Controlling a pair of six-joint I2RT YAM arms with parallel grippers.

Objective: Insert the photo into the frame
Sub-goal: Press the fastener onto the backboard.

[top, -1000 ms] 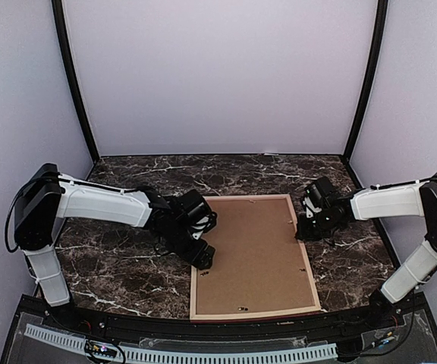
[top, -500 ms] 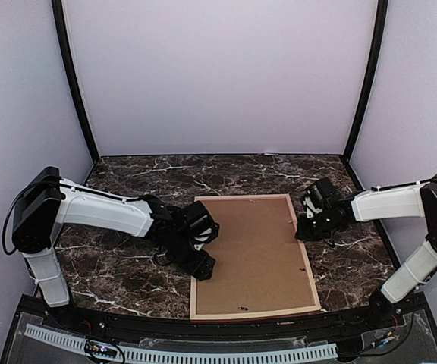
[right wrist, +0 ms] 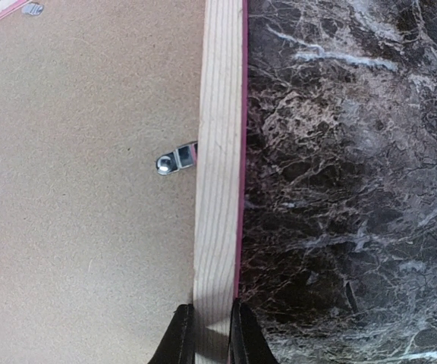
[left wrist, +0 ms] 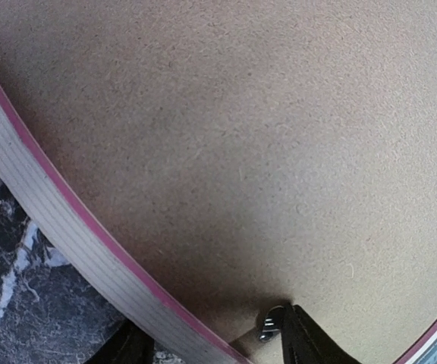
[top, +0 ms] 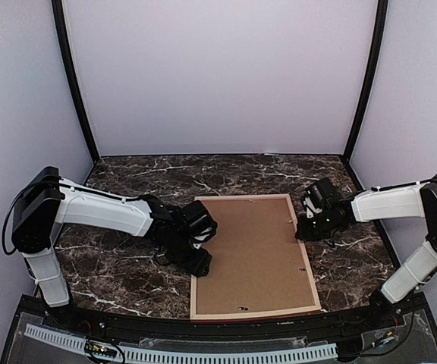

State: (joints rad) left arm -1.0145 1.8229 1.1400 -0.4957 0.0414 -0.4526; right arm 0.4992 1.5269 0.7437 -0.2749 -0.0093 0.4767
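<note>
On the right rail, the right jaws are pinched tight across the frame [right wrist: 218, 114], one tip on each side of the pale wood. Across at the left rail, the left jaws straddle the wood with slack to spare, gripping nothing, the inner tip down beside a metal tab [left wrist: 271, 326]. The frame lies face down on the marble tabletop [right wrist: 340, 189], its brown backing board [right wrist: 89, 243] filling it edge to edge, with a second tab [right wrist: 174, 161] reaching over the board. And the photo? Nowhere in sight, so it's under that board if anywhere. My read: we're late on, loading likely done, tabs to check.
</note>
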